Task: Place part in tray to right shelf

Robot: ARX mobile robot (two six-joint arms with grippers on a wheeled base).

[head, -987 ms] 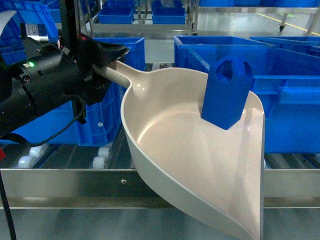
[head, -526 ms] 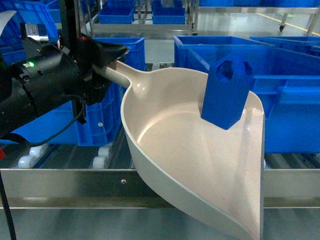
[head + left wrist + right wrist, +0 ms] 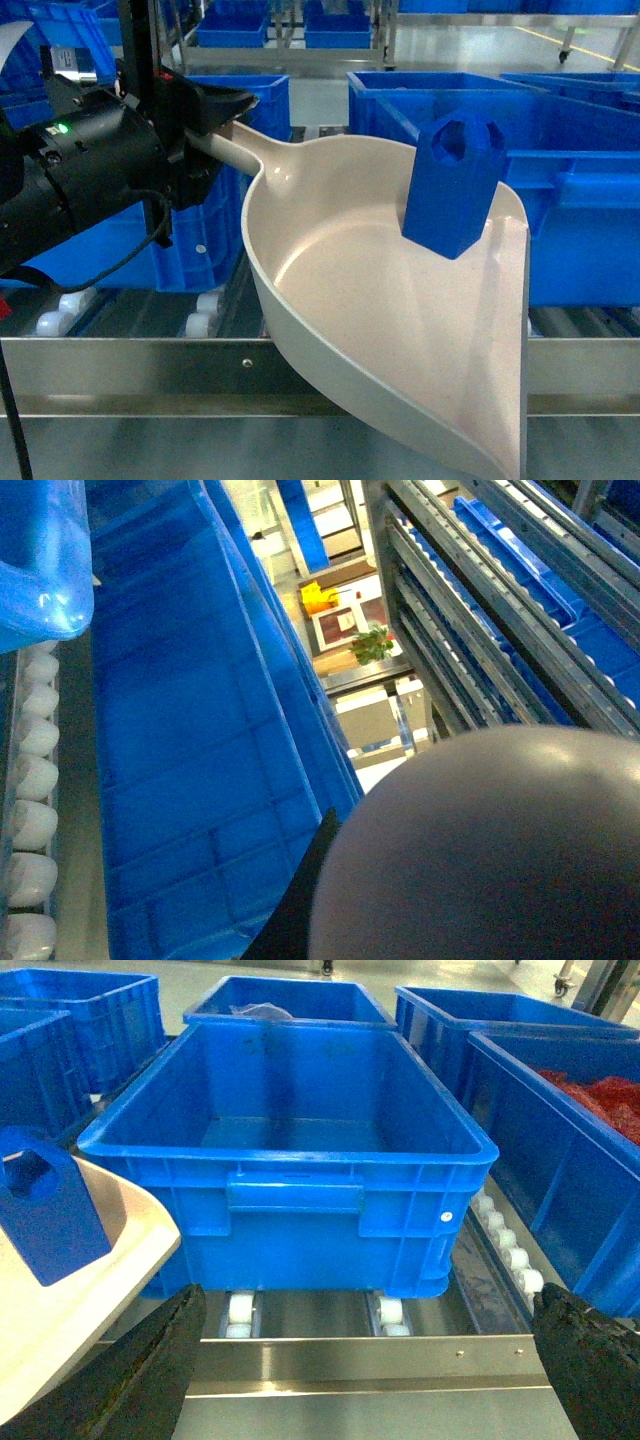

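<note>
Right now the right shelf (image 3: pixel 300 370), w/ its shiny front rail and white rollers, sits under and beyond everything; big blue crates (image 3: pixel 290 1150) fill its tracks. Tray (image 3: pixel 370 300) hangs tilted over the front rail, long axis running from handle at upper left to flat wide edge at lower right, edge pointing out past the rail. Left hand (image 3: pixel 205 125) is clamped on the tray handle, so left arm is the nearer one. Right hand (image 3: pixel 370 1370) is spread wide, empty, facing a crate. Part (image 3: pixel 455 185) stands upright inside the tray against its right rim, looped top up, well apart from the left hand, toward the right.
</note>
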